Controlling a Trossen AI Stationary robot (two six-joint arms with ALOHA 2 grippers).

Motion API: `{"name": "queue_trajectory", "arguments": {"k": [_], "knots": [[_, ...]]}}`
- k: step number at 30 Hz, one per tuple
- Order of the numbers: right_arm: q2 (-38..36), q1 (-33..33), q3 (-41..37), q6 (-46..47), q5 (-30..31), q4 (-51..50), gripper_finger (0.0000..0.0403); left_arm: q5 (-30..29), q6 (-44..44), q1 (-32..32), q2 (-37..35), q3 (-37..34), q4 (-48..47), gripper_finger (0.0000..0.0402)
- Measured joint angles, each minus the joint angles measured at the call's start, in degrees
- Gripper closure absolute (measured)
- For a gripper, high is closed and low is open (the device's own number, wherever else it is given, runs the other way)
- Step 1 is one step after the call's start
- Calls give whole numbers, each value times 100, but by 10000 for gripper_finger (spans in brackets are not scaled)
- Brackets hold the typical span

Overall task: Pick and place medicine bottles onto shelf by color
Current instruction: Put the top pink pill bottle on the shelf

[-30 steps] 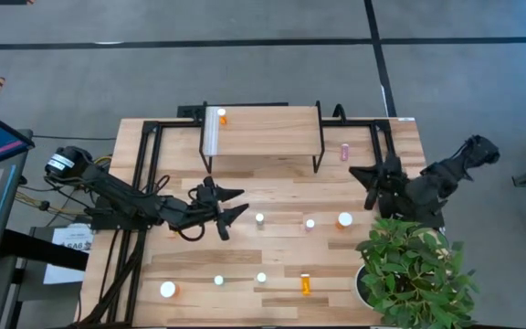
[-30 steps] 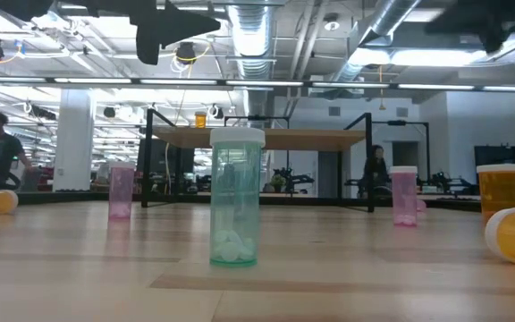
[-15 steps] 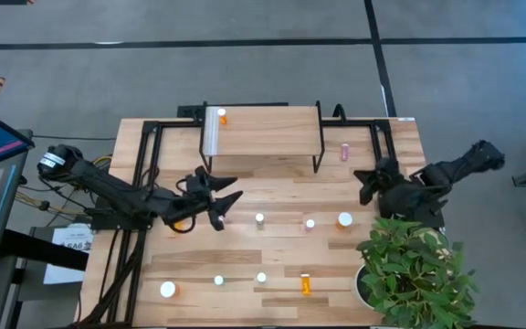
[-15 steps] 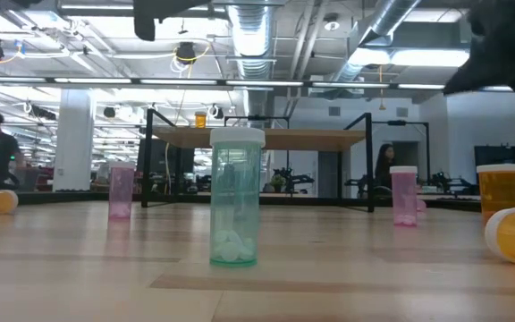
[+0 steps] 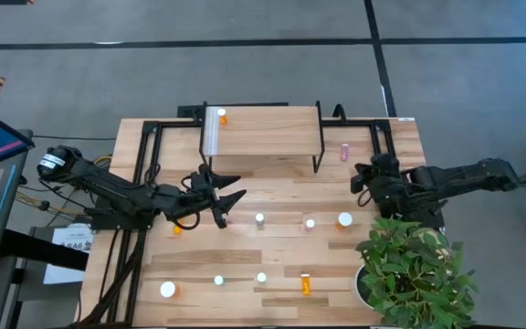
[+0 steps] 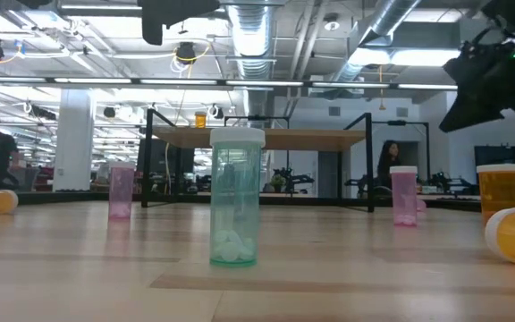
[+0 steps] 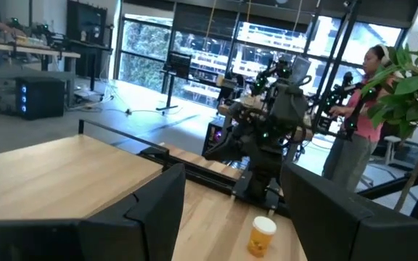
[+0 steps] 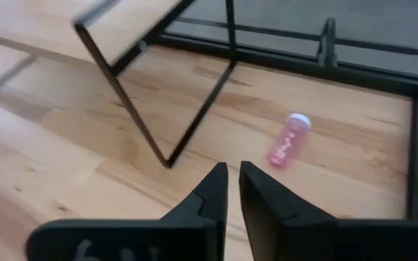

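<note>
The shelf (image 5: 263,132) stands at the table's far middle with one orange bottle (image 5: 220,116) upright near its left end. A pink bottle (image 8: 287,140) lies on its side to the right of the shelf. Other bottles stand in a row (image 5: 259,219), (image 5: 310,223), (image 5: 344,219) and along the near edge (image 5: 217,280). My left gripper (image 5: 226,201) hovers open to the left of that row, facing an orange bottle (image 7: 262,235). My right gripper (image 8: 233,177) is slightly open and hangs over bare wood near the shelf's right leg (image 8: 165,116), short of the pink bottle.
A potted plant (image 5: 414,270) fills the near right corner beneath my right arm. A black frame (image 5: 149,155) runs along the table's left and far sides. An orange bottle (image 5: 305,284) lies on its side near the front edge. A person (image 7: 361,123) stands beyond the table.
My right arm has stretched out, and its gripper has come down, dropping into the low view. My left gripper has barely moved. No bottle has moved.
</note>
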Motion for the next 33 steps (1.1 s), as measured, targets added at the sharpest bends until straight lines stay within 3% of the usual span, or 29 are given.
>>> {"name": "queue_trajectory", "arguments": {"k": [10,15,28,33], "knots": [[713,-1003,-7,-376,-579,386,234,4,-13,0,0,0,-26,186],[1242,-1669,-7,-1005,-1243,945,197,6,-15,0,0,0,-26,186],[2491,-4124,-7,-2616,-3015,2526,187,24,-103,0,0,4,-237,186],[2971,-4562,-7,-2735,-3042,2936,186,156,-105,0,0,4,-267,186]]}}
